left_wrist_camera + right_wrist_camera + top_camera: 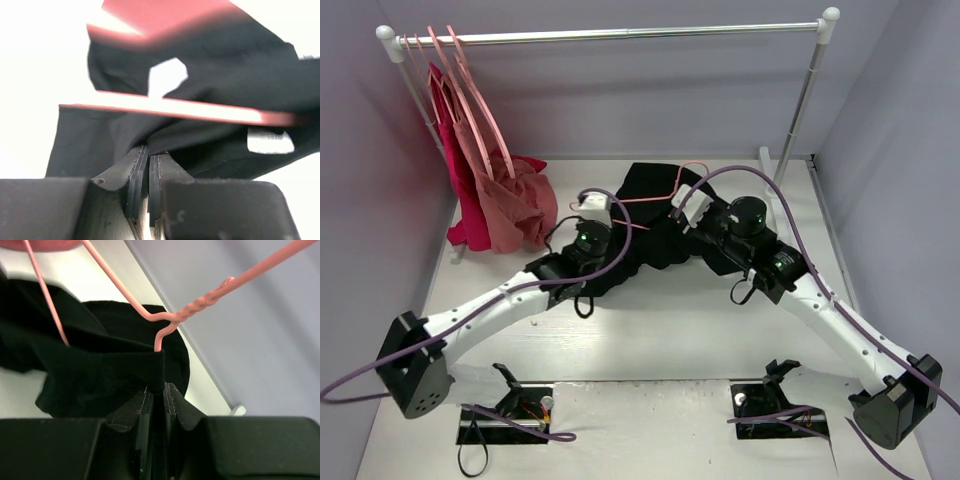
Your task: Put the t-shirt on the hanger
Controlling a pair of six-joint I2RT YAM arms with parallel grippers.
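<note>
The black t-shirt (pixel 645 180) lies crumpled on the table between my two grippers, with the thin pale-pink hanger (pixel 650 198) lying across it. My left gripper (pixel 595 207) is at the shirt's left side. In the left wrist view its jaws (pixel 149 150) are shut, with an edge of the t-shirt (pixel 225 65) pinched at their tips and a bar of the hanger (pixel 175 110) just beyond. My right gripper (pixel 686 205) is shut on the ribbed collar of the t-shirt (pixel 100 370). The hanger's twisted neck (pixel 200 305) rises out of that collar, right above the jaws (pixel 159 387).
A clothes rack's rail (pixel 620 33) spans the back. At its left end, pink hangers hold a crimson garment (pixel 465 200) and a rose-pink garment (pixel 515 205) that drape onto the table. The rack's right pole (pixel 800 100) stands behind my right arm. Walls close in both sides.
</note>
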